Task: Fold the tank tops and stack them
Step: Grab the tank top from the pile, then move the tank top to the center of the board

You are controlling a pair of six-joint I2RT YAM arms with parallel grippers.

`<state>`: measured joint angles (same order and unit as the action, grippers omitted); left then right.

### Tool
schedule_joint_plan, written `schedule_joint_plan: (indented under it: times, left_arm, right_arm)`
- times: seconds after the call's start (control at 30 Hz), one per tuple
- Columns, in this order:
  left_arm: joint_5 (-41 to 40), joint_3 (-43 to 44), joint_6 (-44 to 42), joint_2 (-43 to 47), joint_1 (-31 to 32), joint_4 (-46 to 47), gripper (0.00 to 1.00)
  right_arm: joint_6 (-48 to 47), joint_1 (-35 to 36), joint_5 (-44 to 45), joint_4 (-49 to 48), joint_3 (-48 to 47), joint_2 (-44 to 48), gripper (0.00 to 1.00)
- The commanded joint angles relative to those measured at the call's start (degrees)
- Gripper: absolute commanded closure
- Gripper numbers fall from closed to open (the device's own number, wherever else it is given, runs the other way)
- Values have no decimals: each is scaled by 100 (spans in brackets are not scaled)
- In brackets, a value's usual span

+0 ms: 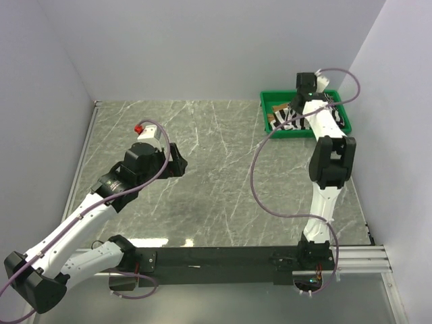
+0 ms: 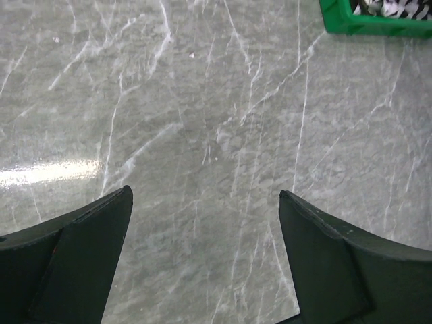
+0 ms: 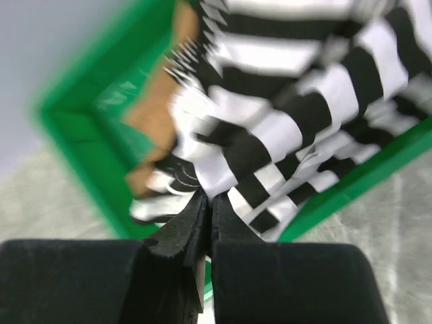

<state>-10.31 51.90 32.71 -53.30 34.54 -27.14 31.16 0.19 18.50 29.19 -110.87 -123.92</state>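
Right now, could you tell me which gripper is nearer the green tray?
Right. The right gripper is shut over the tray, at the striped top's edge; the left gripper hovers open above the table, far away.

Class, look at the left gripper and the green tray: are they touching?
Apart. The left wrist view shows the left gripper open above the table, and a wide stretch of table separates it from the green tray in the upper right corner.
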Motion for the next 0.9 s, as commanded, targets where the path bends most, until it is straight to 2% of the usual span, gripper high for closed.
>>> schedule_joint_plan:
  times: [0.0, 0.27, 0.4, 0.57, 0.6, 0.67, 0.7, 0.77, 0.8, 0.87]
  left_arm:
    - [-208, 303, 165, 135, -18, 314, 5]
    - [-630, 435, 438, 285, -123, 393, 9]
    - [-832, 383, 657, 486, -246, 393, 11]
    - [-991, 242, 930, 680, -448, 332, 15]
    - [-1052, 216, 1052, 750, -483, 279, 16]
    - [-1096, 102, 1167, 838, -519, 218, 20]
    - [-1175, 49, 1316, 943, -528, 191, 21]
    - [-1245, -162, 1431, 1066, -536, 130, 23]
    - [-1307, -232, 1544, 1137, -537, 103, 23]
    - [-1238, -513, 1624, 1164, -537, 155, 23]
  right_arm:
    - [-390, 165, -48, -256, -505, 1254, 100]
    - [-1261, 1272, -663, -256, -1744, 2248, 100]
    - [-1428, 2072, -593, -387, -1685, 2933, 100]
    - [-858, 2600, -1488, -1177, 650, 4171, 100]
    - [-753, 2679, -1646, -1248, 1472, 4331, 100]
    - [-594, 2924, -1972, -1572, 2442, 4629, 100]
    - [-515, 3004, -2121, -1748, 3483, 4944, 85]
    - [-199, 3249, -2219, -2100, 4438, 5349, 64]
    - [72, 3329, -2254, -2258, 5330, 5508, 47]
    - [267, 3522, -2273, -2592, 6065, 5903, 35]
